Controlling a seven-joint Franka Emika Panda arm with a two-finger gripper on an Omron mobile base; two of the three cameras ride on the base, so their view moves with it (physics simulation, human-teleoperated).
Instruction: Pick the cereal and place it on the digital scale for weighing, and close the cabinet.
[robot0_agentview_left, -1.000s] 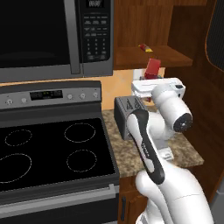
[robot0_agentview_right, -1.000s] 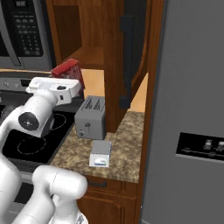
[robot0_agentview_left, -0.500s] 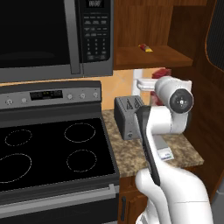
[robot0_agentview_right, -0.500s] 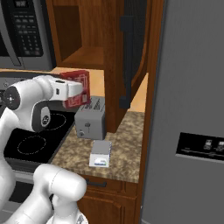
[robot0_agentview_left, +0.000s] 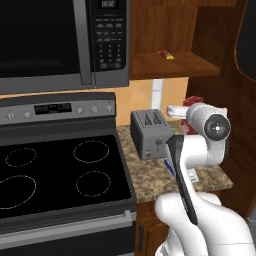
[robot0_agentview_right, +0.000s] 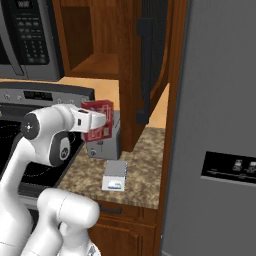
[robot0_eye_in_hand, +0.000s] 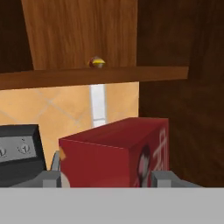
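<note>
Cereal, the small red box with a white panel on its face (robot0_agentview_right: 98, 126), sits clamped between the two fingers of the white arm's gripper (robot0_agentview_right: 100, 120), and in the hand view the box (robot0_eye_in_hand: 118, 155) fills the lower middle of the frame with a grey finger tip pressed on either side. In the right base view the carton hangs left of centre, right up against the top of the grey boxy toaster (robot0_agentview_right: 103, 142), and whether it touches I cannot tell. That is the first risk: lower it carelessly and the box bottom catches the toaster and twists out of the grip. The target, the flat thin white digital scale with blue edges (robot0_agentview_right: 115, 176), lies on the speckled brown stone counter (robot0_agentview_right: 142, 172), lower and slightly right of the toaster, close to the counter's front edge. Miss the slab on that side and the cereal ends half off it, or tips, since it is a tall narrow thing on a small plate. In the left base view the arm covers most of the box (robot0_agentview_left: 192, 101), at centre right, so judging clearance there is hard. Above, the dark brown wooden cabinet door with its oval inset and black bar handle (robot0_agentview_right: 147, 55) stands swung open at the upper middle, not yet closed; a wide swing of the arm could clip it. The tiny yellow-and-red item (robot0_agentview_left: 166, 54) rests on the cabinet shelf, well clear.
</note>
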